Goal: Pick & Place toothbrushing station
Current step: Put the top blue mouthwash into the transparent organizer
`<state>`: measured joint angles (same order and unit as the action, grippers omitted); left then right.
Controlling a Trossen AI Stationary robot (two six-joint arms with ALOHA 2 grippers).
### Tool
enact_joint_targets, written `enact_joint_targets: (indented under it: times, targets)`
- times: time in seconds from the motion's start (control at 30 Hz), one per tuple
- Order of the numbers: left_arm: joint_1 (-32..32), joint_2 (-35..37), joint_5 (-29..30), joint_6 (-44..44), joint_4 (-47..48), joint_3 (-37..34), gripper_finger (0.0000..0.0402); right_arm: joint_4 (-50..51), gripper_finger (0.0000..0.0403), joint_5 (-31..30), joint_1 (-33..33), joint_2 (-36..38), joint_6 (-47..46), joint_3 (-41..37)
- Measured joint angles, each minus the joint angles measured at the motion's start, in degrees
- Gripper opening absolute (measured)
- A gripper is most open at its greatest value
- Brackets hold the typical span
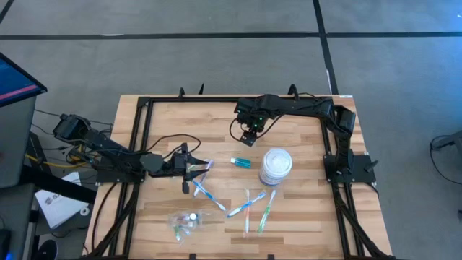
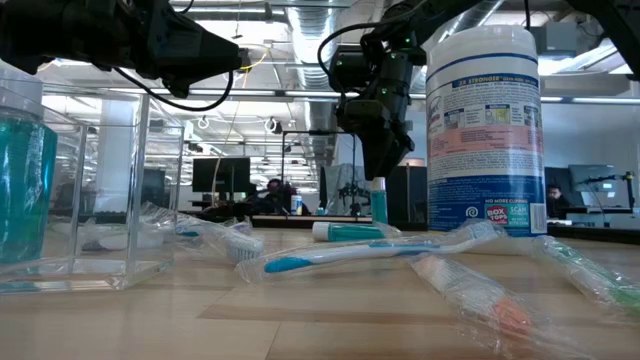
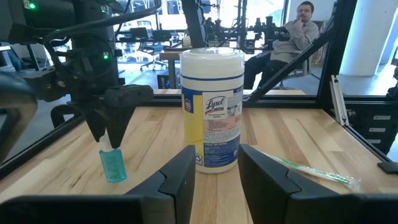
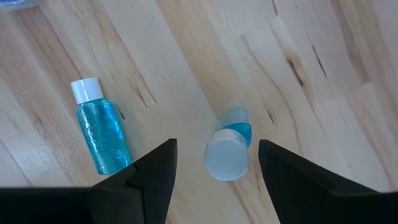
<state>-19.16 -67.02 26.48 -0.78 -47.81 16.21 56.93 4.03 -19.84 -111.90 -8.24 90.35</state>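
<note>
Right claw (image 4: pixel 214 165) spread wide above an upright blue bottle (image 4: pixel 227 152), second bottle (image 4: pixel 99 132) lying beside it on the worktop (image 4: pixel 311 93), left claw (image 3: pixel 214 177) released, facing a wipes canister (image 3: pixel 211 109)

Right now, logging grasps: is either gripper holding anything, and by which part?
Nothing held: right gripper open above upright bottle; left gripper open, empty.

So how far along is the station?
Early. One bottle stands in the clear box; toothbrushes are scattered, the lying bottle and box sit apart. In hand: right tool open over the upright bottle, not gripping. Left tool open by the brushes, empty. The rest of the placing is left.
</note>
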Motion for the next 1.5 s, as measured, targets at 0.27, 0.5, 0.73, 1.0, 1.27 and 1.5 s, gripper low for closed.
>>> enact_joint_targets:
  times: [0.27,0.5,0.73,1.0,1.27,1.5]
  targets:
    - [0.00,0.00,0.00,-0.17,0.00,-0.02,0.0114,-0.63,0.0216,-0.04,-0.02,0.00,-0.36,0.00]
    - [0.00,0.02,0.00,-0.17,0.00,-0.02,0.0114,0.06,0.0216,-0.07,0.05,0.00,-1.12,0.00]
    - [-0.01,0.02,0.00,-0.17,0.00,-0.02,0.0114,0.44,0.0216,-0.26,0.28,0.00,-1.21,0.00]
    - [-0.02,0.02,0.00,-0.16,-0.02,-0.02,0.0114,1.07,0.0181,-1.16,0.33,0.00,-0.91,0.00]
    - [-0.02,0.02,0.00,-0.17,-0.02,-0.02,0.0114,0.83,0.0099,-1.11,0.31,0.02,-0.26,0.00]
    - [-0.01,0.02,0.00,-0.15,-0.02,-0.02,0.0114,1.11,0.0068,-1.07,0.31,0.11,1.63,0.02]
